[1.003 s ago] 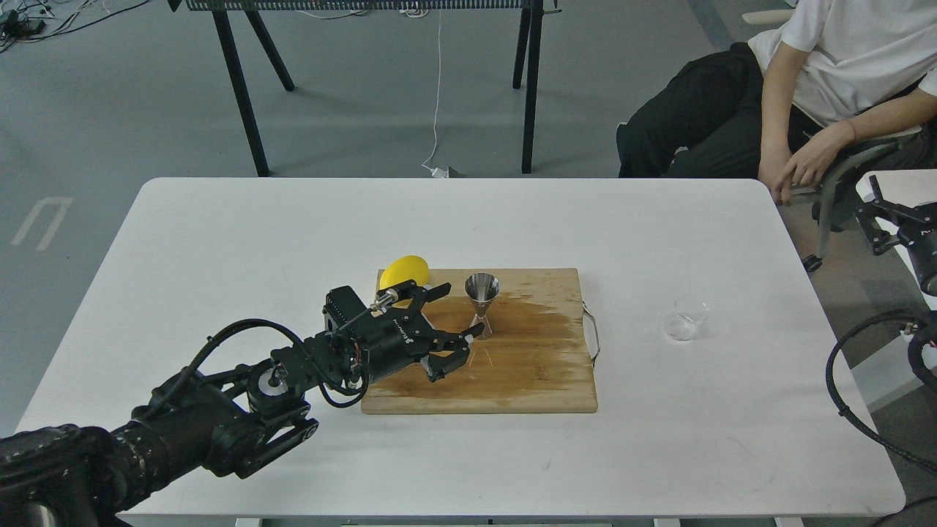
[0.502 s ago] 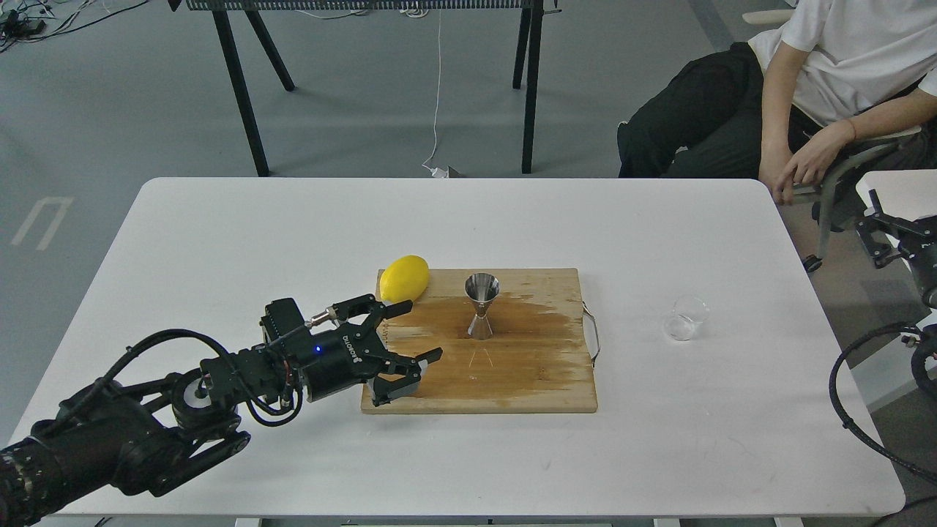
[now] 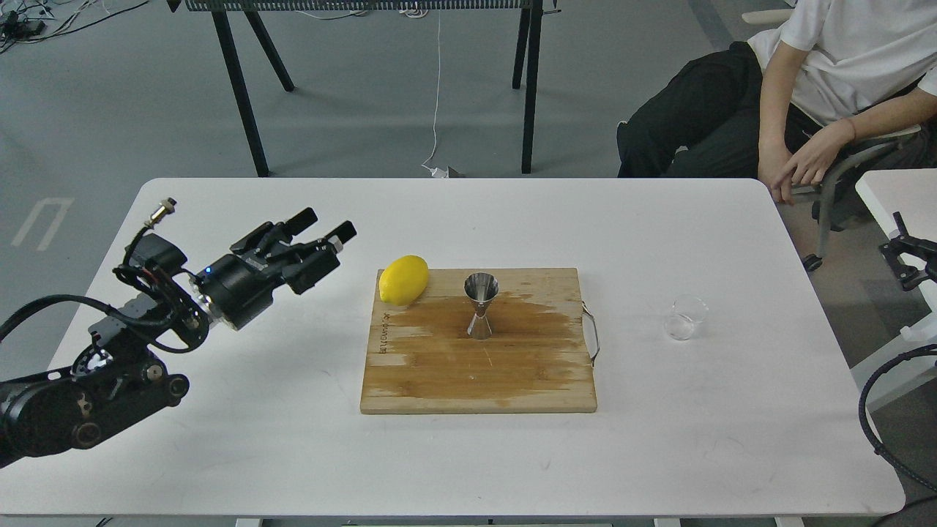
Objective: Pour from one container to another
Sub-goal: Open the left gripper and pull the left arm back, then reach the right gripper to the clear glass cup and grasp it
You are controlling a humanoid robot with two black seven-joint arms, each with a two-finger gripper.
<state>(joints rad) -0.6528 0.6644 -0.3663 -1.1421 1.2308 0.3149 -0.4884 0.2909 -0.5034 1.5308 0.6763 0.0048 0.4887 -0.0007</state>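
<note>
The steel jigger [image 3: 481, 306] stands upright in the middle of a wooden cutting board [image 3: 439, 373], on a dark wet patch. The clear glass cup [image 3: 685, 318] sits upright on the white table, right of the board and apart from it. My left gripper [image 3: 322, 227] hangs over the table's left part, well left of the board, open with nothing between its fingers. Only a dark piece of my right gripper [image 3: 910, 262] shows at the right edge, off the table and far from the cup; its fingers cannot be made out.
A yellow lemon [image 3: 404, 279] rests at the board's far-left corner. The board has a metal handle [image 3: 593, 333] on its right side. A seated person [image 3: 805, 95] is behind the table's far-right corner. A second white table [image 3: 897, 190] stands at the right.
My left arm has pulled back from the jigger, swinging left and up away from the board, still open. The right gripper has drifted right and lower at the frame's edge.
</note>
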